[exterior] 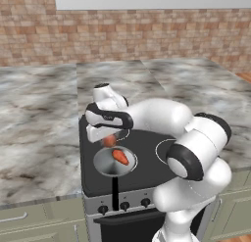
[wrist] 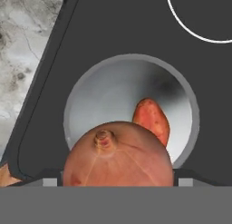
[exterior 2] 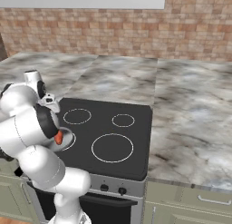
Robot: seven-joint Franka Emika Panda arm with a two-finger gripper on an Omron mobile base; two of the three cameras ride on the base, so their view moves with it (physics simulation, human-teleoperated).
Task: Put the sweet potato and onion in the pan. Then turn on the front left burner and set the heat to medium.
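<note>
Hand view: the onion (wrist: 117, 155) sits right in front of my camera, between my fingers, its lower part cut off by the bottom of the view.
My fingers: closed around the onion; only grey slivers of them show at either side of it, so the contact itself is hidden.
My gripper (exterior: 109, 138): in the left base view it hangs just above the pan (exterior: 104, 162), in plain view.
Sweet potato (wrist: 151, 119): lying inside the pan, toward one side; the onion hides its near end.
Pan handle (exterior: 115, 192): thin and black, pointing to the stove's front edge.
Front left burner: under the pan, its ring partly showing.
Right base view: my arm blocks most of the pan; an orange bit (exterior 2: 58, 137) peeks out, too small to name.
</note>
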